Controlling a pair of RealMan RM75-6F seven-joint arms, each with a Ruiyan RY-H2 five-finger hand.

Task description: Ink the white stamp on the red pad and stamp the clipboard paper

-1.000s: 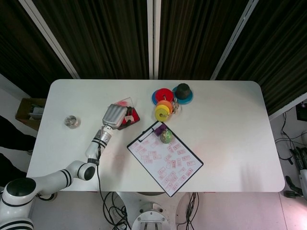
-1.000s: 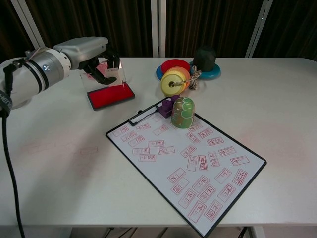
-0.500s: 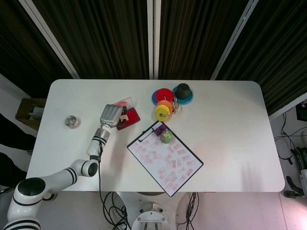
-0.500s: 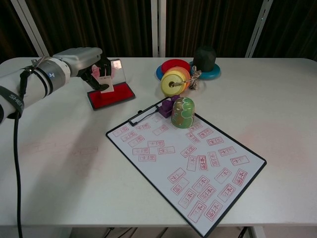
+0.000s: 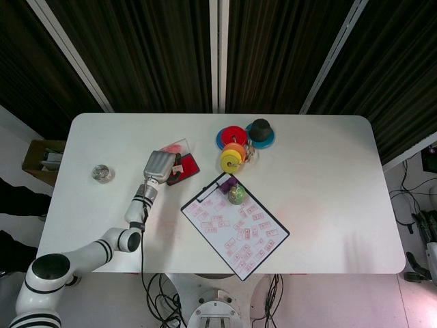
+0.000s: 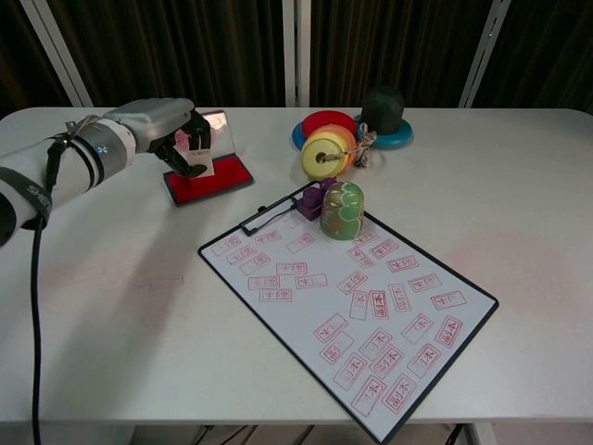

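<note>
My left hand (image 6: 165, 128) (image 5: 158, 166) holds the small white stamp (image 6: 198, 159) (image 5: 176, 169) between its fingers, low over the left end of the red ink pad (image 6: 212, 180) (image 5: 186, 168). I cannot tell whether the stamp's base touches the pad. The pad's clear lid (image 6: 220, 128) stands open behind it. The clipboard (image 6: 278, 209) (image 5: 198, 196) lies at an angle in the table's middle; its paper (image 6: 347, 306) (image 5: 234, 227) is covered with several red stamp marks. My right hand is at the right edge of the head view.
A green painted doll (image 6: 341, 209) and a purple block (image 6: 312, 198) sit at the clipboard's clip. Coloured stacking rings (image 6: 326, 146) and a dark dome (image 6: 384, 107) stand behind. A small metal tin (image 5: 102, 173) lies at the far left.
My left hand has sunk and drawn back leftward with the stamp, from above the pad down to its left end. Nothing else moved.
</note>
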